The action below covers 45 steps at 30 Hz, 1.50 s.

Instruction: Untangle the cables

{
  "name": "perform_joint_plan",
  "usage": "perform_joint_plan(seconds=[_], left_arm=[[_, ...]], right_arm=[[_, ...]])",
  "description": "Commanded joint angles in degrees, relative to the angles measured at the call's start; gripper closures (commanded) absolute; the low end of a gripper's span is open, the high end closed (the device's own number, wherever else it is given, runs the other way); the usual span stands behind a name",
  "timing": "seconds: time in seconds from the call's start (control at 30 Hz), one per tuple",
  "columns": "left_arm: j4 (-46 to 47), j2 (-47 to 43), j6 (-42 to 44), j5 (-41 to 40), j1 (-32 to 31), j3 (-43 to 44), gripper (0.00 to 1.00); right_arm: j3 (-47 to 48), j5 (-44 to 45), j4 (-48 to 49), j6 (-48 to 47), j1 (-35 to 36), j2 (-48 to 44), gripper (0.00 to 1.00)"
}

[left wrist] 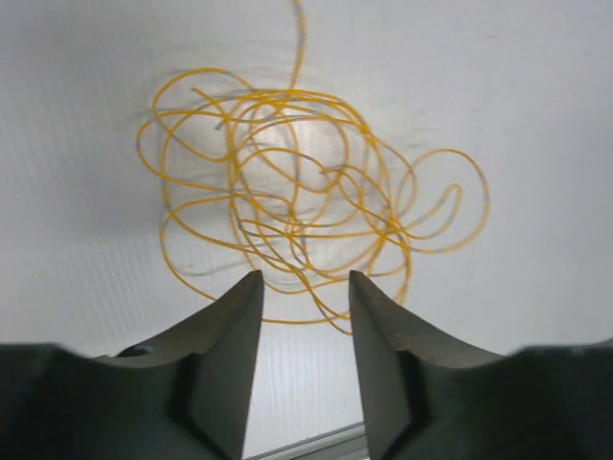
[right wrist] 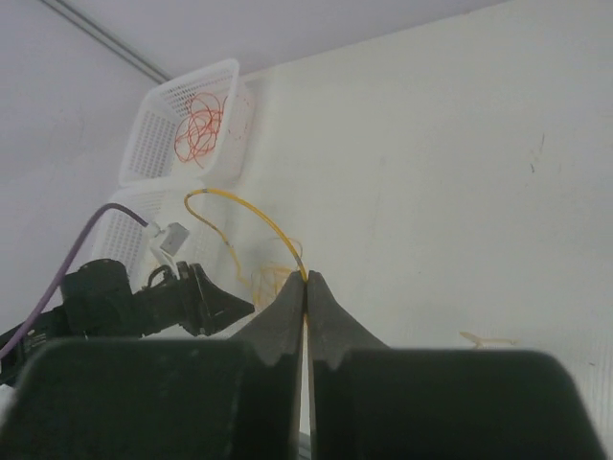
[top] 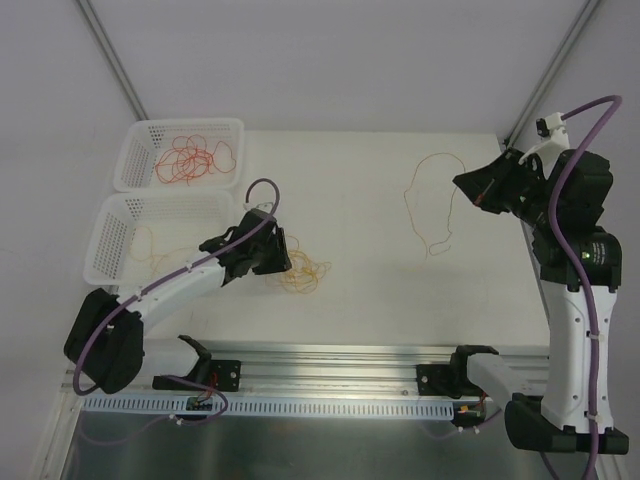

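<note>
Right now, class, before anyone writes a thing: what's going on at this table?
It's an untangling job, partway through. The right pincer is shut on one yellow-orange cable, holding part of it up off the table. The left pincer hangs open just above a yellow tangle lying on the table, gripping nothing. A white basket at the far left holds red-orange cables.

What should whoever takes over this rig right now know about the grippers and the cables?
Left gripper: open, empty, poised at the yellow tangle on the table.
Right gripper: shut on a single yellow-orange cable, apart from the tangle.
Done: red cables lie in the far basket.
Left: the yellow tangle is still knotted; the held cable is not yet put away.
</note>
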Motion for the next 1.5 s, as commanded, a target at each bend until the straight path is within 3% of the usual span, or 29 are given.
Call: perform_joint_plan(seconds=[0.0, 0.17, 0.33, 0.43, 0.87, 1.1, 1.2, 1.23, 1.27, 1.3, 1.33, 1.37, 1.4, 1.47], left_arm=[[-0.45, -6.72, 1.16, 1.80, -2.67, -0.87, 0.55], [-0.45, -14.72, 3.09, 2.76, -5.31, 0.26, 0.33], [-0.44, -18.59, 7.39, 6.19, -6.98, 4.74, 0.05], [-0.36, -19.48, 9.68, 8.12, -7.59, 8.17, 0.01], [-0.27, -13.16, 22.07, 17.79, -15.05, 19.86, 0.02], [-0.18, -7.00, 24.28, 17.00, -18.57, 24.08, 0.13], [-0.27, -4.89, 25.07, 16.83, -19.37, 25.49, 0.28], [-0.18, -4.11, 25.33, 17.00, -19.81, 25.84, 0.35], [-0.18, -3.84, 25.51, 17.26, -19.90, 26.02, 0.53], [-0.27, -3.66, 25.51, 17.44, -19.99, 26.28, 0.65], [-0.27, -3.66, 25.33, 17.70, -20.16, 26.20, 0.84], [-0.27, -3.83, 25.16, 17.44, -20.16, 26.11, 0.95], [-0.27, -4.18, 25.07, 17.09, -20.16, 25.85, 1.00], [-0.27, -5.32, 24.63, 14.64, -20.16, 25.49, 1.00]], right_arm=[[-2.16, -6.01, 2.07, -1.16, -0.16, -1.20, 0.99], [-6.74, -10.13, 2.34, -2.92, 2.64, -1.56, 0.99], [-11.65, -9.45, 0.76, -8.72, 8.71, -0.68, 1.00], [-13.68, -7.60, -0.21, -11.69, 12.58, -0.15, 0.99], [-18.52, -11.64, 1.63, -17.07, 25.67, 2.84, 0.99], [-18.52, -12.43, 3.48, -17.78, 31.30, 4.51, 0.99], [-18.79, -12.17, 4.00, -17.69, 33.32, 5.30, 0.99], [-19.05, -12.00, 4.44, -17.43, 33.76, 5.21, 0.99], [-19.31, -11.65, 4.70, -17.25, 34.46, 5.21, 1.00], [-19.66, -11.47, 4.79, -17.16, 34.64, 5.13, 0.99], [-20.01, -11.47, 5.32, -16.90, 34.73, 4.86, 0.99], [-20.28, -11.12, 5.50, -16.72, 34.73, 4.78, 0.99], [-20.72, -10.68, 5.50, -16.72, 34.73, 4.60, 0.99], [-21.07, -9.28, 5.41, -16.55, 34.82, 3.81, 0.97]])
